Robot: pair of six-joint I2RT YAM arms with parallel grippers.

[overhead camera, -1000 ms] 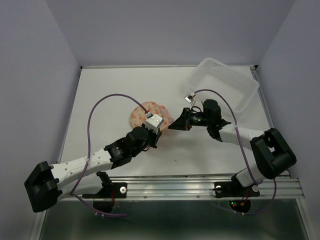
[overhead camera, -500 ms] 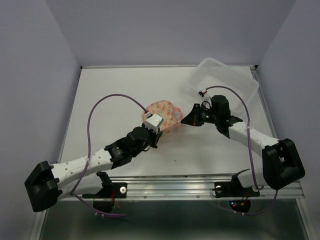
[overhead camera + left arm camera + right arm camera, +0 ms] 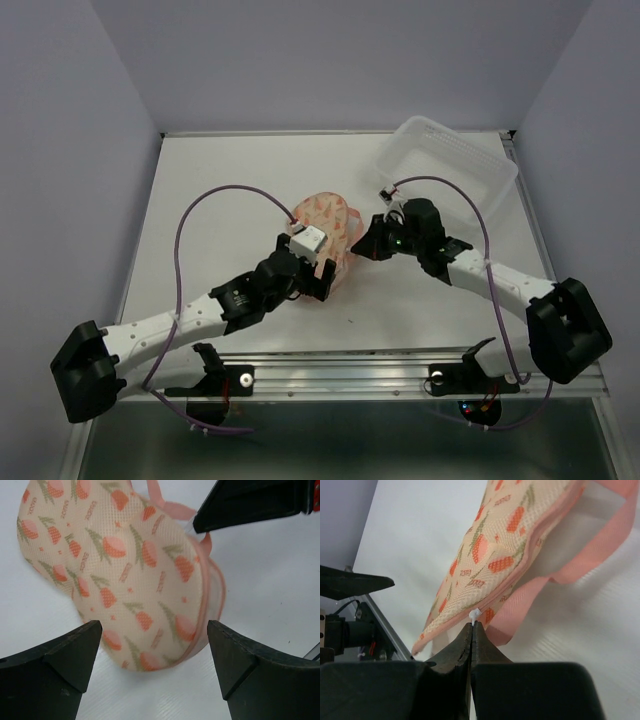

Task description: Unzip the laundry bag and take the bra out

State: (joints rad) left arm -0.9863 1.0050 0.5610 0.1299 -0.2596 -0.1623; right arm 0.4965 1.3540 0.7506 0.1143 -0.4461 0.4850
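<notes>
Pale lilac walls box in a white counter (image 3: 220, 170). The laundry bag (image 3: 328, 222) sits near the counter's middle, between the two arms. Its peach-printed mesh faces up and a pink zipper rim runs along its edge. The right tool (image 3: 471, 630) is clenched on the small white zipper pull (image 3: 475, 613) at that rim, close to the pink loop (image 3: 590, 555). The left tool (image 3: 152, 630) is spread wide, its fingers (image 3: 65, 655) flanking the bag's near end. A clear plastic tub (image 3: 455, 165) stands toward the far right corner.

The laundry bag (image 3: 125, 575) is soft net cloth. Its pink loop (image 3: 525, 605) is smooth ribbon. The tub (image 3: 460, 160) is clear, shiny plastic. The table (image 3: 220, 180) looks dull white.
</notes>
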